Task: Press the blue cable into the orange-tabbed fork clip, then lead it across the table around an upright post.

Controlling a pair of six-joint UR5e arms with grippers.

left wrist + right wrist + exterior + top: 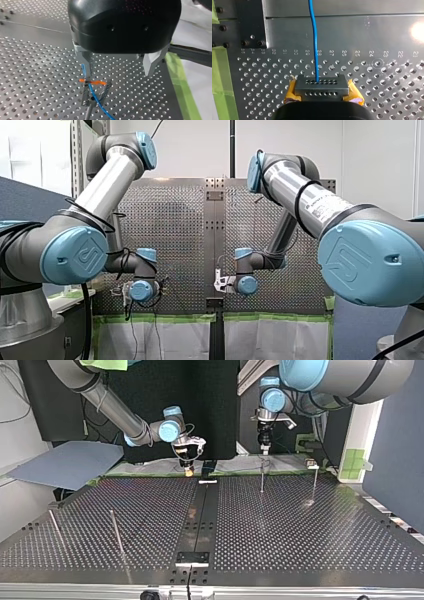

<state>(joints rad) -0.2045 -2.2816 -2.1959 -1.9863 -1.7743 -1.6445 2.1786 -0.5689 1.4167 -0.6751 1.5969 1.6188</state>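
Perforated table [37,62] underneath. Left gripper [117,72] spread wide over fork clip [93,93], gripping nothing. Right gripper [322,93] pinched on dark block at end of blue cable [314,37]. Cable long axis runs straight ahead from right fingers; by left gripper it slants thru clip fork btw orange tabs [96,82].

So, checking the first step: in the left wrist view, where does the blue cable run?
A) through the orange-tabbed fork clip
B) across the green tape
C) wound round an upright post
A: the blue cable passes under the orange tab and between the prongs of the orange-tabbed fork clip.
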